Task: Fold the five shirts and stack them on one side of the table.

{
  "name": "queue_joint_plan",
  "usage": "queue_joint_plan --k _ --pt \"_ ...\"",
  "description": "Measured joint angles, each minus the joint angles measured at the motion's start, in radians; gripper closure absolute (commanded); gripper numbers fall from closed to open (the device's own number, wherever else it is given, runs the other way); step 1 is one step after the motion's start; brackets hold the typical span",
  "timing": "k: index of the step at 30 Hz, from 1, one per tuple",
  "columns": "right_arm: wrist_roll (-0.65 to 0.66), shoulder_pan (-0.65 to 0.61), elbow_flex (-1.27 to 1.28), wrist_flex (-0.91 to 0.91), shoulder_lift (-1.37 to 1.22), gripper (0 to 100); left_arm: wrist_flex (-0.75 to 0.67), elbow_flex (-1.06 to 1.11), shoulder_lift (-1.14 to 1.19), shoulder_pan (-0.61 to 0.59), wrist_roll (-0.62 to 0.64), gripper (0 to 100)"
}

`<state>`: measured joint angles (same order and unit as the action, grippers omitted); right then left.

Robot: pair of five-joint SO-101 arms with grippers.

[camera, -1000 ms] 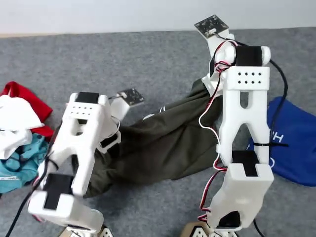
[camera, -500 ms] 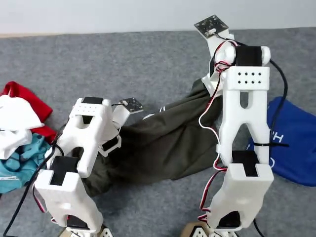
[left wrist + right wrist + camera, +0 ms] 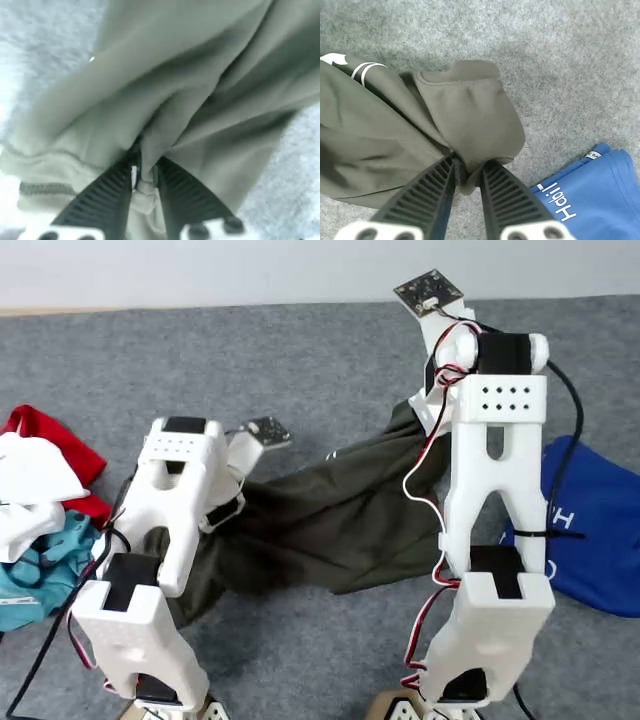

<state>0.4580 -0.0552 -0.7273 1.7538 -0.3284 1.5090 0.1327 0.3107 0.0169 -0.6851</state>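
An olive green shirt (image 3: 330, 520) hangs stretched between my two arms over the middle of the grey table. My left gripper (image 3: 145, 172) is shut on a pinched fold of the olive shirt (image 3: 200, 85) at its left end. My right gripper (image 3: 467, 172) is shut on a bunched edge of the olive shirt (image 3: 465, 110) at its far right end. In the high view the left arm (image 3: 165, 510) covers the shirt's left end and the right arm (image 3: 495, 470) stands over its right end.
A folded blue shirt (image 3: 595, 530) lies at the table's right edge, its corner (image 3: 587, 192) close to my right gripper. A heap of red (image 3: 55, 445), white (image 3: 30, 485) and teal (image 3: 35, 565) shirts lies at the left edge. The grey carpet (image 3: 250, 360) behind is bare.
My left arm drew back, then sank slightly and shut on the shirt's left end, pulling the cloth tauter and narrower. The right arm has stayed still.
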Motion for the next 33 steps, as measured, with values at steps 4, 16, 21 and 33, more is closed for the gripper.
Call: queue_joint_plan --k 4,16,21,33 --pt "0.000 0.000 0.000 0.000 0.012 98.8 0.057 -0.068 0.005 0.000 0.000 99" --pt "0.000 0.000 0.000 0.000 0.012 98.8 0.071 -0.083 0.110 0.000 -0.026 88" --pt "0.000 0.000 0.000 0.000 0.012 98.8 0.072 -0.141 0.110 -0.003 -0.026 88" --pt "0.000 0.000 0.000 0.000 0.012 98.8 0.080 -0.180 0.118 -0.046 -0.026 88"
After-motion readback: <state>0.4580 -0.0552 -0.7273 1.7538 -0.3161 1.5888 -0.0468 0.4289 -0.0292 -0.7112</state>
